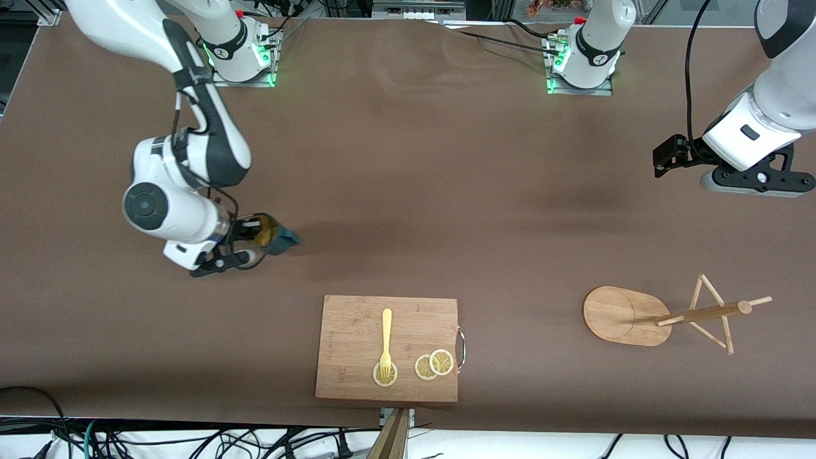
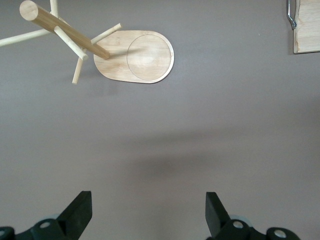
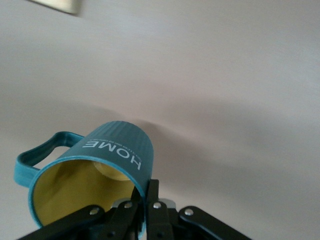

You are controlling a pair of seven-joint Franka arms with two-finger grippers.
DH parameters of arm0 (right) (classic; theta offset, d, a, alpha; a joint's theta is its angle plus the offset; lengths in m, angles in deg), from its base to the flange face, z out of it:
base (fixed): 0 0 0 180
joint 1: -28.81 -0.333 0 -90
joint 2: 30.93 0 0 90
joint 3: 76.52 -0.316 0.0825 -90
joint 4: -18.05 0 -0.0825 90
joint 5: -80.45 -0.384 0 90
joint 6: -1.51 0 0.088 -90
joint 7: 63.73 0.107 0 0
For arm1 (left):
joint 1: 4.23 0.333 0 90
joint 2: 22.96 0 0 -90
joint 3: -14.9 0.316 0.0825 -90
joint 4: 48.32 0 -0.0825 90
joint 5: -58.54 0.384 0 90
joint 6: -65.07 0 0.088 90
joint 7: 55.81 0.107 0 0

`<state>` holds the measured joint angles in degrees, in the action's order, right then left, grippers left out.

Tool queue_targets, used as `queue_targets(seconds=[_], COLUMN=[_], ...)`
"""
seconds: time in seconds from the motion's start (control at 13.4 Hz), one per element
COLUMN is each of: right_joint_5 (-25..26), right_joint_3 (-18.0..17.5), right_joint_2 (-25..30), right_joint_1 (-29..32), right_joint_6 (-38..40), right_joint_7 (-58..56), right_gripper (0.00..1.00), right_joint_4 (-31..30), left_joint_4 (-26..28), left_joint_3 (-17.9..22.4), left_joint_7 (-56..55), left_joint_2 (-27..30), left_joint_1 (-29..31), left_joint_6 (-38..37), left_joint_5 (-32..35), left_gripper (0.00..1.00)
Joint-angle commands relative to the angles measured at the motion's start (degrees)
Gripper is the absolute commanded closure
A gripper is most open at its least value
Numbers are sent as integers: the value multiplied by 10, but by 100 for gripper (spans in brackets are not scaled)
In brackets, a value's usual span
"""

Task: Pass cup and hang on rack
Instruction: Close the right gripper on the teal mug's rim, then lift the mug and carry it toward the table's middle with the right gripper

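Only my right wrist view shows "HOME" on the cup [image 3: 100, 170]. I see the right gripper [image 3: 142, 200] pinching its rim, toward the right arm's end. My left gripper [image 2: 148, 212] waits wide open, above the rack [image 1: 628, 315].

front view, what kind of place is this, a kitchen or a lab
Most likely a robotics lab staged with kitchen props: two arm bases bolted to a brown-covered table, loose cables along its edge, and a cutting board with a fork.
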<state>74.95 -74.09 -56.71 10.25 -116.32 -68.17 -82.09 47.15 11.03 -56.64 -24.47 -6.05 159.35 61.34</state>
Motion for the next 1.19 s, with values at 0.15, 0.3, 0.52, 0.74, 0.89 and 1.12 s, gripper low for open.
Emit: queue_targets(seconds=[0.15, 0.3, 0.52, 0.74, 0.89, 1.12], right_joint_5=[1, 0, -4, -5, -5, -3], right_joint_3=[-1, -1, -1, -3, -25, -49], right_joint_2=[-29, -65, -117, -175, -203, -215], right_joint_1=[-137, -212, -274, -319, -325, -335], right_joint_6=[15, 14, 13, 8, 5, -15], right_joint_7=[158, 253, 331, 411, 459, 488], right_gripper=[98, 97, 97, 97, 97, 97], right_joint_4=[62, 99, 171, 244, 278, 282], left_joint_4=[-24, -24, -24, -24, -24, -24], left_joint_3=[0, 0, 0, 0, 0, 0], left_joint_7=[-5, -6, -6, -5, 1, 1], left_joint_2=[-13, -13, -13, -13, -13, -14], left_joint_1=[-2, -2, -2, -2, -1, -1], left_joint_6=[-14, -16, -16, -16, -16, -16], left_joint_5=[10, 10, 10, 10, 10, 9], left_gripper=[0, 0, 0, 0, 0, 0])
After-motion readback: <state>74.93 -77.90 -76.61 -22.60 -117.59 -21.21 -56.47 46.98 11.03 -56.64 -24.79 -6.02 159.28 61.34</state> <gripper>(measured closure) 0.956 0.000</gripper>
